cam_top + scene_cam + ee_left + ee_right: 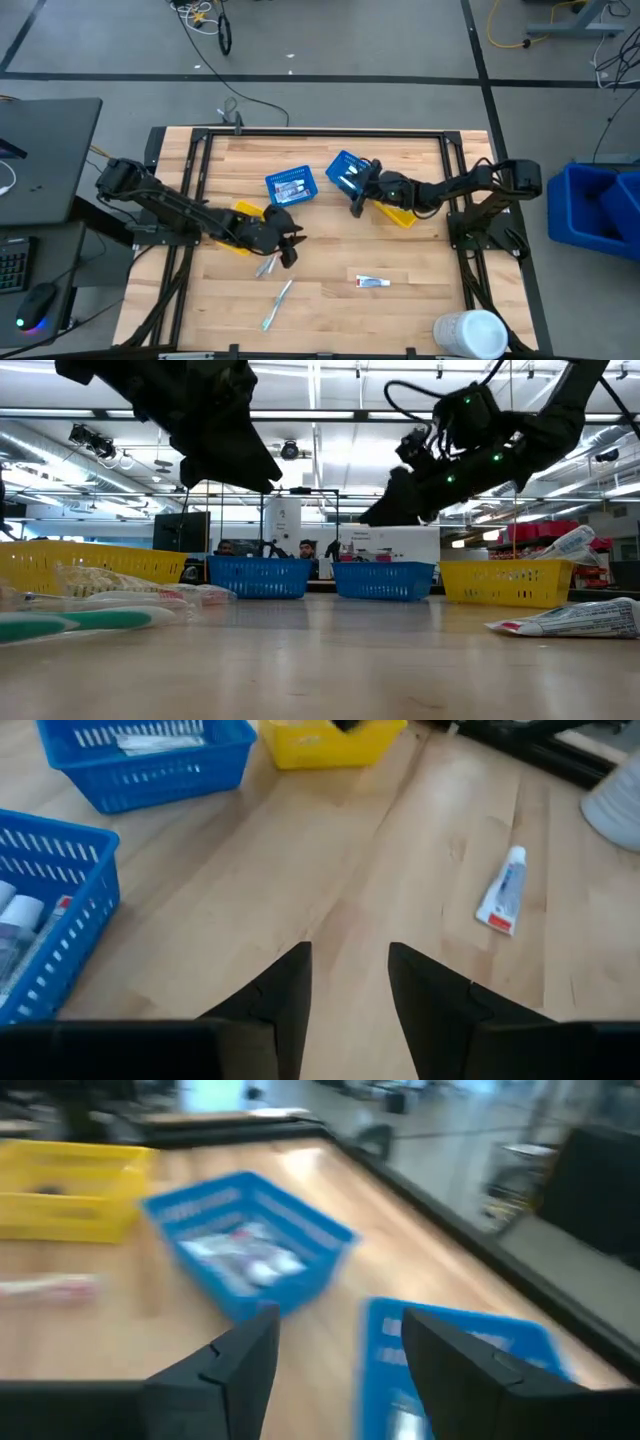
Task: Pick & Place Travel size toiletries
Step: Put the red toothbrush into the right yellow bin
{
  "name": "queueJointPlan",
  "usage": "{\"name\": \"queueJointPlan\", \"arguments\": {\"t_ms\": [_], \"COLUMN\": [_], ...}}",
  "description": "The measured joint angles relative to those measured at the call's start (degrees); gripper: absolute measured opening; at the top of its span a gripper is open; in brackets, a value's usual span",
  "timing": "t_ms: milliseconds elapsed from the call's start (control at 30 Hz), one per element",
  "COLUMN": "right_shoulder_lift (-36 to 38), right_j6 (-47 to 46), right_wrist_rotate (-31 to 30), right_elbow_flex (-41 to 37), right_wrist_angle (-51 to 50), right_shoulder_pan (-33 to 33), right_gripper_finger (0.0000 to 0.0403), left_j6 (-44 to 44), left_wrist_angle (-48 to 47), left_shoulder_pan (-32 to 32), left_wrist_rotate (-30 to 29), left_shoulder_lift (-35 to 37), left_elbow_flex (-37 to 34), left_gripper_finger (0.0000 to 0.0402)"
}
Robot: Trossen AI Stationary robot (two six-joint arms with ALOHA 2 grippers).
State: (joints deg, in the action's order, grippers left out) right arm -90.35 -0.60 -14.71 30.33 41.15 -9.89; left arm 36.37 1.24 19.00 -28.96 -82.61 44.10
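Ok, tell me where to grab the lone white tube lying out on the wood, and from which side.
Come straight down on the white tube and pinch across its flat middle. It lies flat with bare table around it, its long axis running left-right in the high view, so set the fingers across that. Probably the right gripper, though the tube lies between both.

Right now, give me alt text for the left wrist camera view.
The open left gripper hangs empty over bare wood. A small white tube lies ahead, with two blue baskets and a yellow basket beyond.

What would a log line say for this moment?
left gripper: open, empty, above bare wood | right gripper: open, empty, over blue basket | tube: on table
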Motion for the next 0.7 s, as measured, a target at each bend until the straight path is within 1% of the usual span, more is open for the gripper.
{"name": "queueJointPlan", "arguments": {"t_ms": [100, 200, 333, 433, 567, 700], "right_shoulder_lift": [0.6, 0.5, 0.5, 0.5, 0.5, 0.5], "right_j6": [0.0, 0.0, -0.6, -0.5, -0.5, -0.5], "right_wrist_rotate": [3.4, 6.1, 7.9, 8.5, 8.5, 8.5], "right_elbow_flex": [0.0, 0.0, 0.0, 0.0, 0.0, 0.0], "right_wrist_angle": [0.3, 0.0, -0.6, -0.8, -0.8, -0.8], "right_shoulder_pan": [2.9, 5.8, 9.8, 12.9, 16.4, 18.7], "right_gripper_finger": [0.0208, 0.0198, 0.0193, 0.02, 0.0218, 0.0235], "left_j6": [-0.2, 2.0, 3.8, 5.4, 6.0, 6.3], "left_wrist_angle": [0.0, 0.1, 0.1, 0.2, 2.2, 4.3], "left_shoulder_pan": [1.1, 2.2, 3.7, 4.8, 6.1, 7.3], "left_wrist_rotate": [-1.7, -3.0, -3.5, -3.4, -3.7, -5.9], "left_shoulder_lift": [0.0, 0.0, 0.0, 0.0, 0.0, 0.0], "left_elbow_flex": [0.0, 0.0, 0.0, 0.0, 0.0, 0.0], "left_gripper_finger": [0.0139, 0.0135, 0.013, 0.0126, 0.012, 0.0111]}}
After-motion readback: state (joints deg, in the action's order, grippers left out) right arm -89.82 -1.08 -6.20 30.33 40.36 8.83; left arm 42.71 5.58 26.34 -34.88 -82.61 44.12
